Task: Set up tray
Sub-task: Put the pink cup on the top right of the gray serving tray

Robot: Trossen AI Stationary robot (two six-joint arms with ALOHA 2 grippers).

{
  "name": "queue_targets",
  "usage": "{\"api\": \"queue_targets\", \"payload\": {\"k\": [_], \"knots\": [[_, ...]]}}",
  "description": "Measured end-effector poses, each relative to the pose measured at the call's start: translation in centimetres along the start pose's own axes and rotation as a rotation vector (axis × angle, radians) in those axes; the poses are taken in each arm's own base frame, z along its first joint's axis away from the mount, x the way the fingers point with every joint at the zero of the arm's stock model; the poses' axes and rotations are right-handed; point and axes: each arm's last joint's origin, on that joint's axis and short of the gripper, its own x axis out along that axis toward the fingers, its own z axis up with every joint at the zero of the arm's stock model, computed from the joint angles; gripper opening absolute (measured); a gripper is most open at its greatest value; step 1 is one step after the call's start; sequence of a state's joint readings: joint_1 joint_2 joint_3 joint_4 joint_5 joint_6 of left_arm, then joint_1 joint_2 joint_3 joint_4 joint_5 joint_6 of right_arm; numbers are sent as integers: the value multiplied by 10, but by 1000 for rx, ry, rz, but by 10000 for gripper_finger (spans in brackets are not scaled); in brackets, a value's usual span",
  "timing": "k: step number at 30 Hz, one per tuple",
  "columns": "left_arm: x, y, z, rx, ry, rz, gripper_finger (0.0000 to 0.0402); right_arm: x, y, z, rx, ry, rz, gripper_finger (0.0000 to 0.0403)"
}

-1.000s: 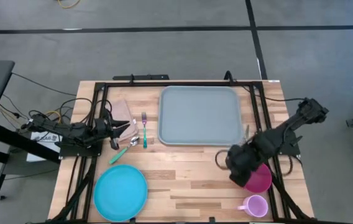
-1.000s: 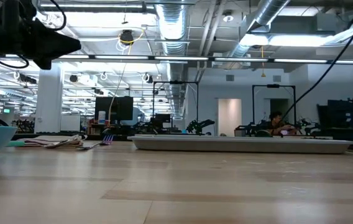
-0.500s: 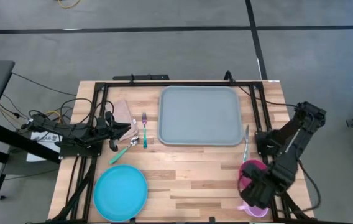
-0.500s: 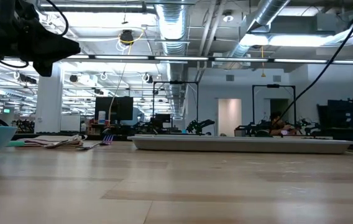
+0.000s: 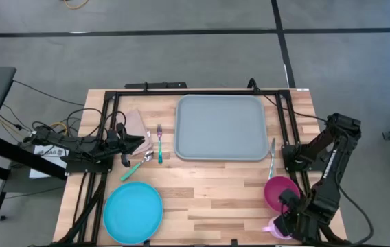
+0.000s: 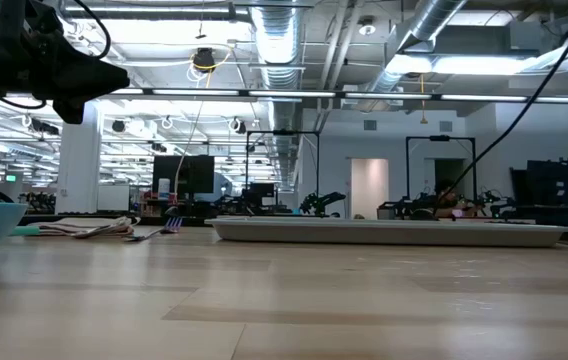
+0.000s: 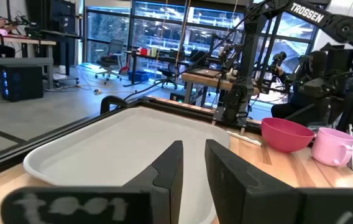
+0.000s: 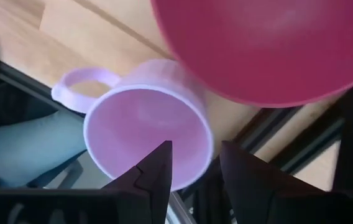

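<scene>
The grey-blue tray lies flat at the table's far middle and also shows in the left wrist view. A pink cup stands at the near right corner, next to a pink bowl. My right gripper is open just above the cup. One finger is over its mouth and the other is outside its rim. My left gripper is open by a narrow gap, raised at the table's left beside the napkin, and holds nothing.
A blue plate lies at the near left. A fork and a green-handled spoon lie left of the tray. A knife lies by its near right corner. Bare wood lies between the plate and the bowl.
My right gripper has gone from beside the tray's near right corner toward the table's near edge, over the pink bowl, and now stands over the pink cup. The bowl, partly hidden before, now shows more fully.
</scene>
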State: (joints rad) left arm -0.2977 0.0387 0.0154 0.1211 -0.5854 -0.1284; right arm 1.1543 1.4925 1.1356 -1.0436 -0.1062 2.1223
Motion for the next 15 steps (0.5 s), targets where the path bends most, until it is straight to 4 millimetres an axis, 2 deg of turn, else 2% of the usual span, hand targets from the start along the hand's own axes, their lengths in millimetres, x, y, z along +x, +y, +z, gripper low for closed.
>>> {"api": "queue_targets", "payload": {"k": [11, 15], "knots": [[0, 0, 0, 2, 2, 3, 57, 3, -2, -1, 66, -4, -5, 129], [0, 0, -1, 5, 12, 4, 57, 10, 0, -2, 70, -17, -27, 129]]}}
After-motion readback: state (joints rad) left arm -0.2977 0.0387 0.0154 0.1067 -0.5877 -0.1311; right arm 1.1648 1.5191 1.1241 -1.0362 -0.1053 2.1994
